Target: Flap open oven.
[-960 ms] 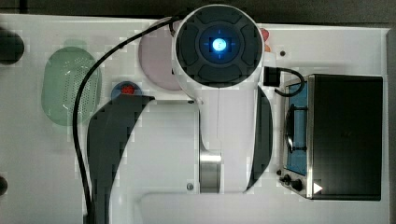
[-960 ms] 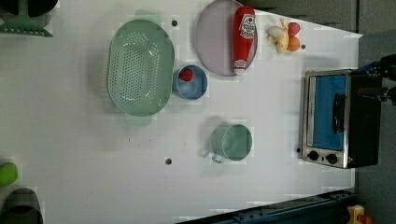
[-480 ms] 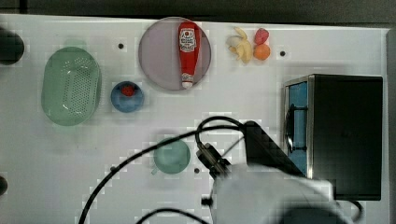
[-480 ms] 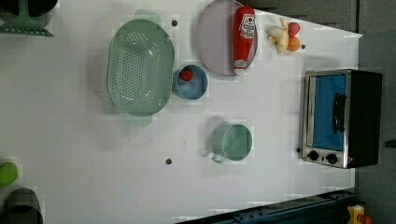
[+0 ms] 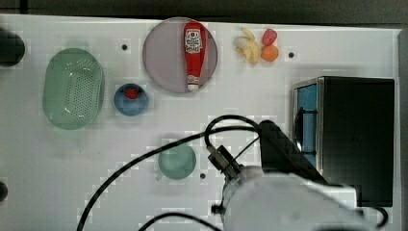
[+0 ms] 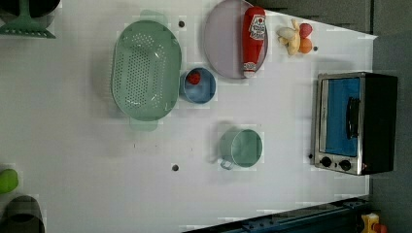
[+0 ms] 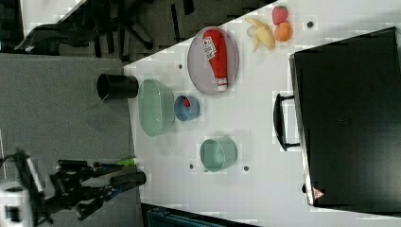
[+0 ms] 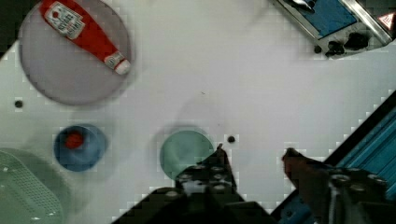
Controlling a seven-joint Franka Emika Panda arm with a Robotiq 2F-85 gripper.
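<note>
The oven (image 5: pixel 356 134) stands at the top view's right, a black box with a silver front frame. Its blue glass door (image 6: pixel 340 116) is closed, with the black bar handle (image 6: pixel 353 116) across it and black knobs (image 6: pixel 335 162) at one end. In the right view the handle (image 7: pixel 279 120) juts from the front of the oven (image 7: pixel 350 118). My arm (image 5: pixel 288 202) reaches in from the top view's lower right, just in front of the door. In the wrist view my gripper (image 8: pixel 254 156) is open over bare table, and the oven (image 8: pixel 336 18) lies well beyond the fingertips.
A teal cup (image 5: pixel 177 162) sits close to my arm. Farther off are a ketchup bottle (image 5: pixel 193 55) on a purple plate (image 5: pixel 163 57), a blue bowl (image 5: pixel 131 98), a green colander (image 5: pixel 73 89) and fruit (image 5: pixel 255 45). A black cable (image 5: pixel 144 159) trails across the table.
In the top view my arm has swung from over the table's middle down to the lower right, in front of the oven. The oven door has stayed closed.
</note>
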